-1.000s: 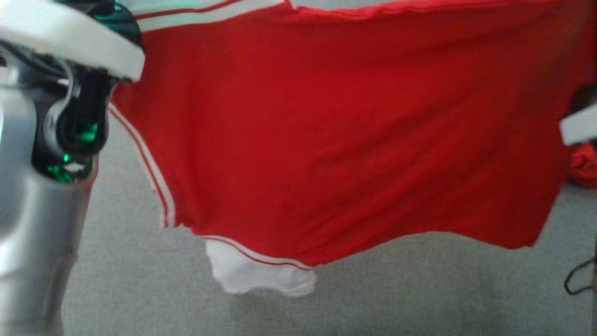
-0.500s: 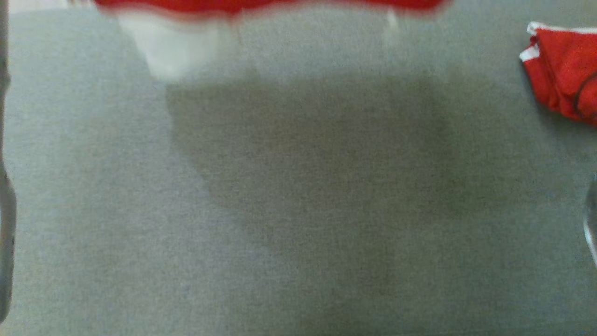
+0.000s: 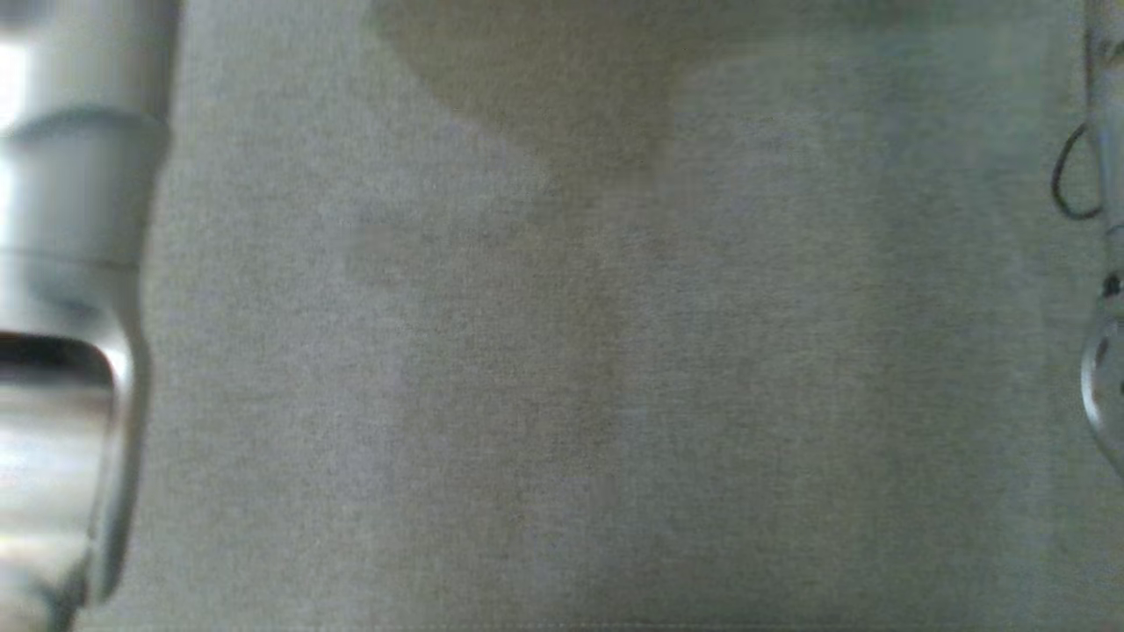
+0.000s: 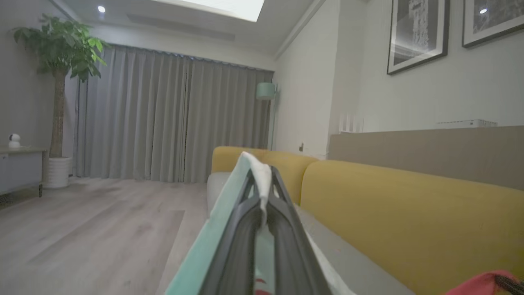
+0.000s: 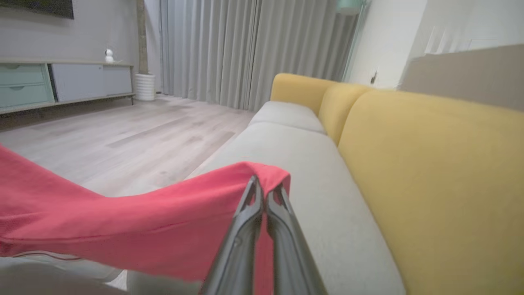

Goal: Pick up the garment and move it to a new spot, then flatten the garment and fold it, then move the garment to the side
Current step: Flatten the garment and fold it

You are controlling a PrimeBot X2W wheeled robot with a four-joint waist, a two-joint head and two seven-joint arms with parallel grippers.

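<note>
Grey sofa seat (image 3: 562, 395) spreads across the head view, with one soft shadow at its top edge. One pale forearm (image 3: 79, 219) stands along the left side and one dark cable loop (image 3: 1067, 175) hangs at the right side.

In the left wrist view the left gripper (image 4: 262, 180) has both fingers clenched on a white and pale green edge of the one garment (image 4: 260, 172), which pokes up between the tips. Behind it run two yellow back cushions (image 4: 409, 213), grey curtains (image 4: 163, 123), one potted plant (image 4: 61, 45), one floor lamp (image 4: 266, 91) and two framed pictures (image 4: 417, 32), both on the right wall. A scrap of red cloth (image 4: 479, 284) sits at the lower right corner; whether it belongs to the same garment cannot be told.

In the right wrist view the right gripper (image 5: 267, 186) is pinched tight on a red fold of the garment, which is lifted off the seat near its front edge. From there the cloth stretches away leftward in the air, out past that front edge. One sideboard (image 5: 61, 82) stands against the far wall, with one small white camera (image 5: 108, 55) on top.
</note>
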